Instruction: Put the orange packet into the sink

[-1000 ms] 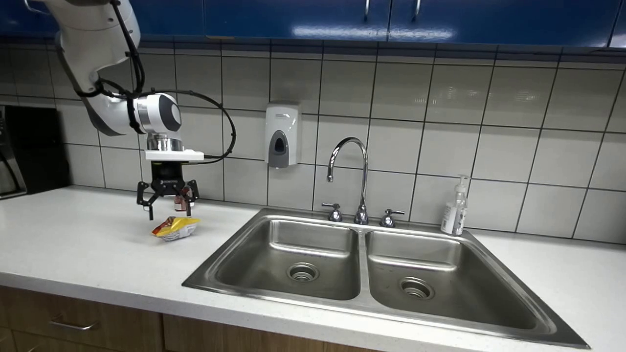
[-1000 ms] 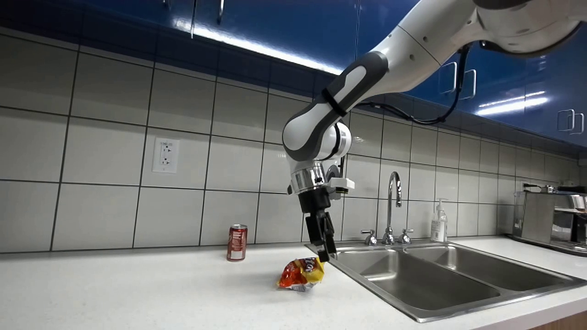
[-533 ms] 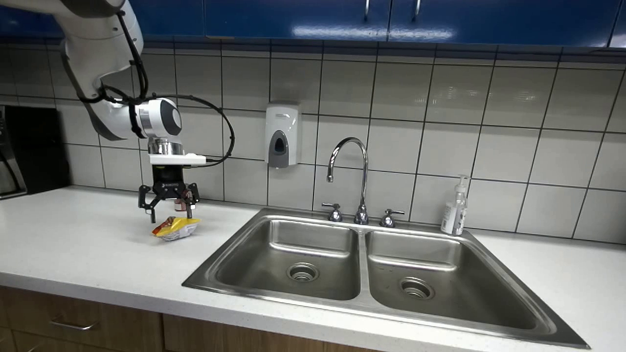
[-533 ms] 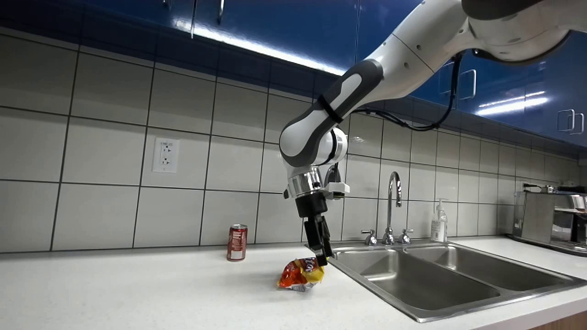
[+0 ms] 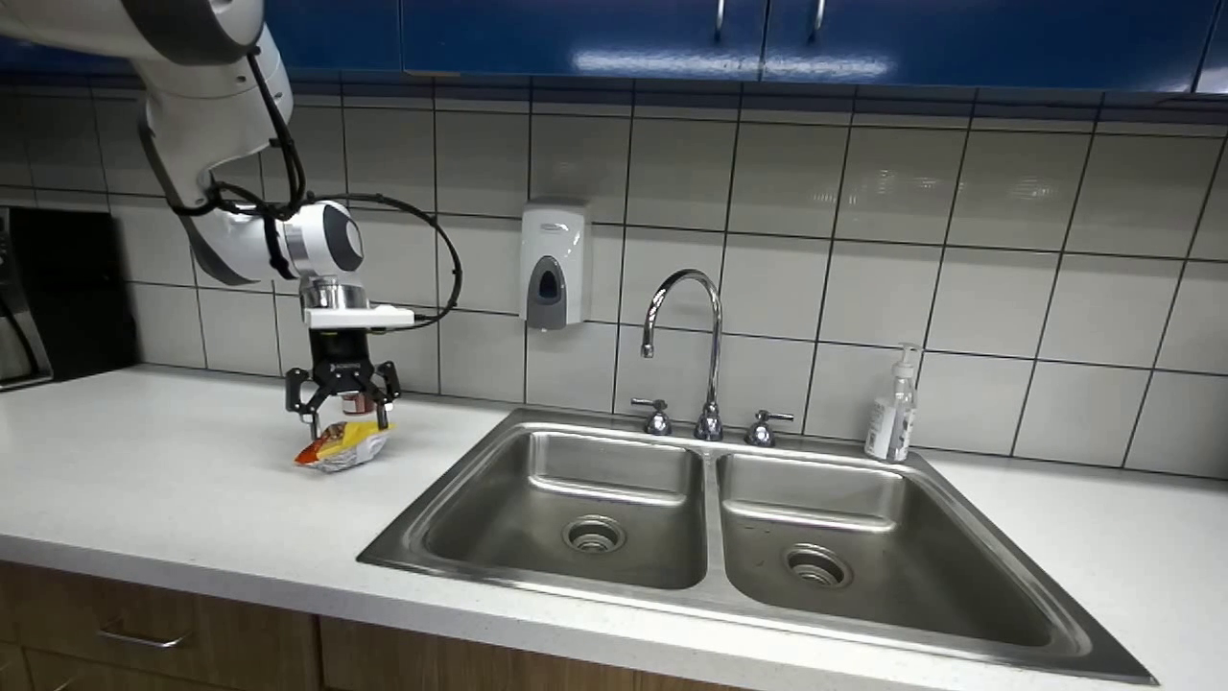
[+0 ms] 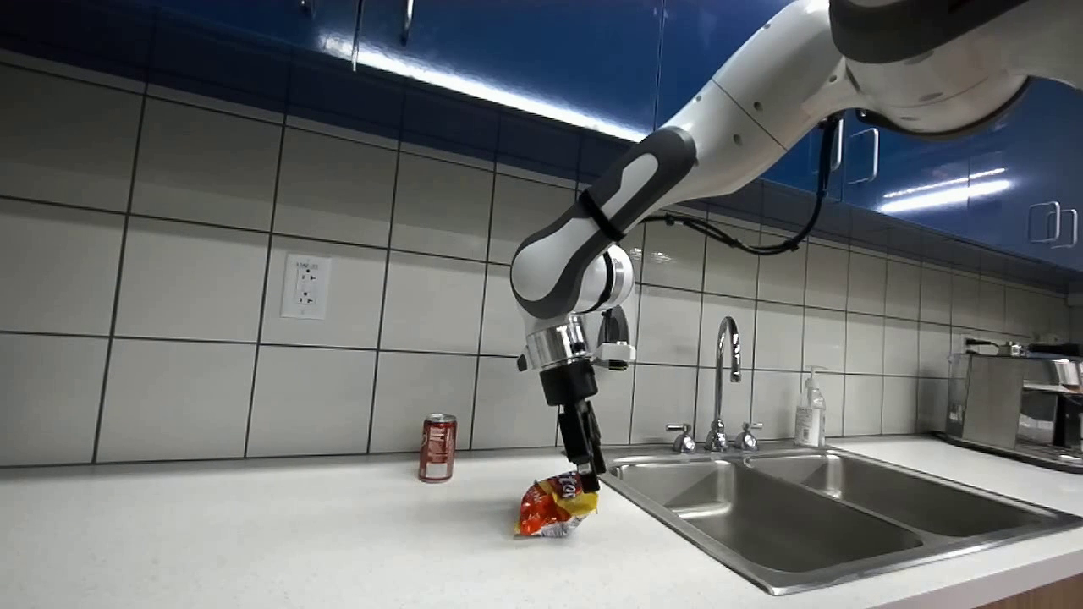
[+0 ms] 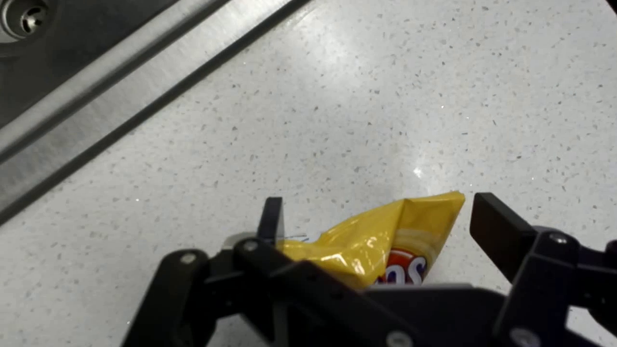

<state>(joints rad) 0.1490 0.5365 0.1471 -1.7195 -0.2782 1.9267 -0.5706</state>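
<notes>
The orange packet [image 5: 342,449] is a crinkly yellow, orange and red bag lying on the counter beside the sink. It also shows in an exterior view [image 6: 548,507] and in the wrist view [image 7: 366,241]. My gripper [image 5: 348,427] points down with open fingers on either side of the packet's upper part, also seen in an exterior view [image 6: 590,480]. In the wrist view the gripper [image 7: 379,209] hides the packet's lower part; the left finger overlaps its left end, a small gap shows at the right finger. The sink [image 5: 713,537] is steel, double-basin; its near edge shows in the wrist view [image 7: 144,91].
A red can [image 6: 437,448] stands on the counter near the wall, partly behind the gripper in an exterior view [image 5: 357,403]. A chrome gooseneck faucet [image 5: 715,336] rises behind the sink. A soap bottle [image 5: 892,417] stands at the sink's back right corner.
My gripper has come down and shifted slightly, so its fingertips now reach the packet's level. The packet has shifted slightly and its shape has changed a little.
</notes>
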